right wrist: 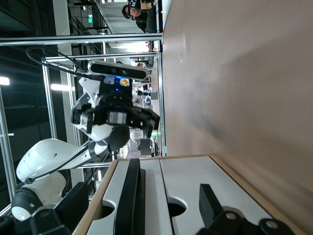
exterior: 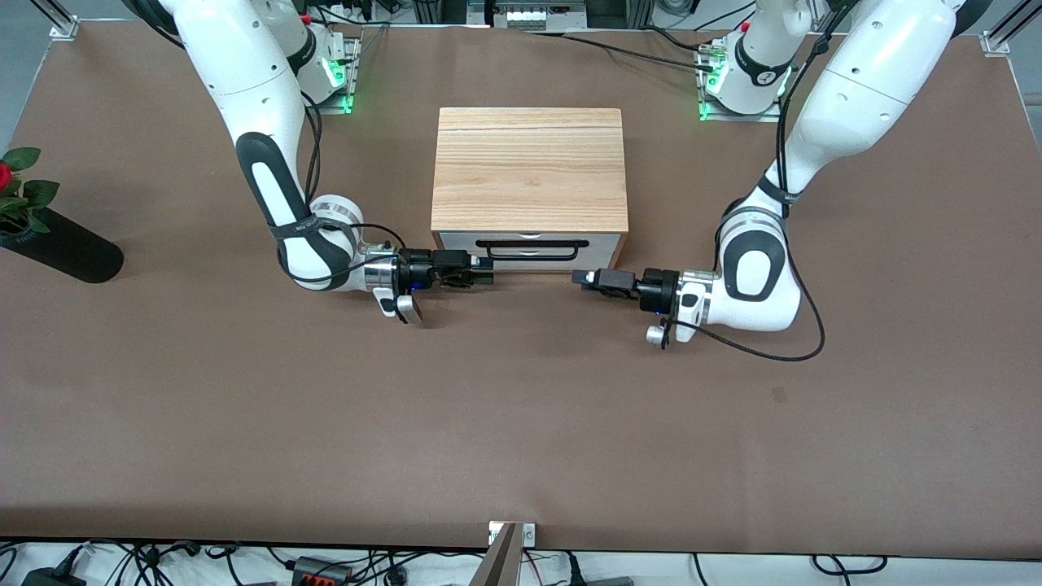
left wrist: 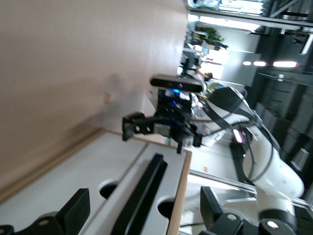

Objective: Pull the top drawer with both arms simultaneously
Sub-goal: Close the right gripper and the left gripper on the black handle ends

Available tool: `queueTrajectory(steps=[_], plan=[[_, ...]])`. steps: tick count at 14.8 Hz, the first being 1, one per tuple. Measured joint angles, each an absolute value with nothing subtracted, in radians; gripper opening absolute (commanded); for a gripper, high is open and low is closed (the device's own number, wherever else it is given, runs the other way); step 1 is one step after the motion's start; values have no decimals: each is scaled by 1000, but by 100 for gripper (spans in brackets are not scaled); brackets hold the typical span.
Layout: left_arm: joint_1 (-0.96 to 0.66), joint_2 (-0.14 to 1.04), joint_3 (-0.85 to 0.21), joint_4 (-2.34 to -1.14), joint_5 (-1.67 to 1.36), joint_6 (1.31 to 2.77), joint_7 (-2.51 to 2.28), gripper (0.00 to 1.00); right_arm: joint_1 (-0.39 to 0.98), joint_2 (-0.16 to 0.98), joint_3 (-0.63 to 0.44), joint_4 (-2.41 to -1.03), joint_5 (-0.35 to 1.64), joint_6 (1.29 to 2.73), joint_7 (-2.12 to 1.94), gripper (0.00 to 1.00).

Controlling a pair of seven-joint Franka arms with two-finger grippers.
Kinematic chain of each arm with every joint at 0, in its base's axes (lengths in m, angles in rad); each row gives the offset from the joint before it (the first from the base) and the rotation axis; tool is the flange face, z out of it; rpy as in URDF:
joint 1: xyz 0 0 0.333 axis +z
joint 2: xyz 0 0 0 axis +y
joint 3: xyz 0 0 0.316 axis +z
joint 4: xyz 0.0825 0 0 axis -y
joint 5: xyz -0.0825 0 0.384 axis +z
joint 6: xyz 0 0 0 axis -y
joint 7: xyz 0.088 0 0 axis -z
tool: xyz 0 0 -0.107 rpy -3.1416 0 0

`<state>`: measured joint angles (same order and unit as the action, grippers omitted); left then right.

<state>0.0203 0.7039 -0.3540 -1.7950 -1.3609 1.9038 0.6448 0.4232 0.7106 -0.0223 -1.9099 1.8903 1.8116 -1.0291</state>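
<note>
The top drawer sits shut in the wooden box. The handle is flanked by the right gripper and left gripper, both spread wide, empty, levelled for a shared pull.

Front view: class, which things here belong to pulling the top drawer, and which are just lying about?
Job: top drawer with its black handle; left gripper and right gripper, both open at the handle's ends.
Lying about: black vase with a rose, toward the right arm's end.
</note>
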Motion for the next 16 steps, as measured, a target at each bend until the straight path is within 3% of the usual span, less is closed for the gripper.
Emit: queueTrajectory(steps=[3, 8, 11, 14, 16], plan=[[35, 704, -356, -1826, -1373, 1850, 654, 100, 427, 711, -15, -1914, 1890, 1810, -1029, 74], [40, 705, -361, -1867, -1415, 1821, 704, 97, 431, 710, -13, -1922, 1891, 1801, -1030, 60], [28, 709, -366, -1894, -1450, 1821, 765, 82, 431, 710, -14, -1922, 1892, 1795, -1030, 46], [20, 715, -366, -1896, -1452, 1821, 796, 60, 430, 710, -16, -1922, 1896, 1773, -1032, 45], [19, 725, -366, -1896, -1454, 1823, 831, 54, 430, 709, -18, -1922, 1896, 1760, -1032, 45]])
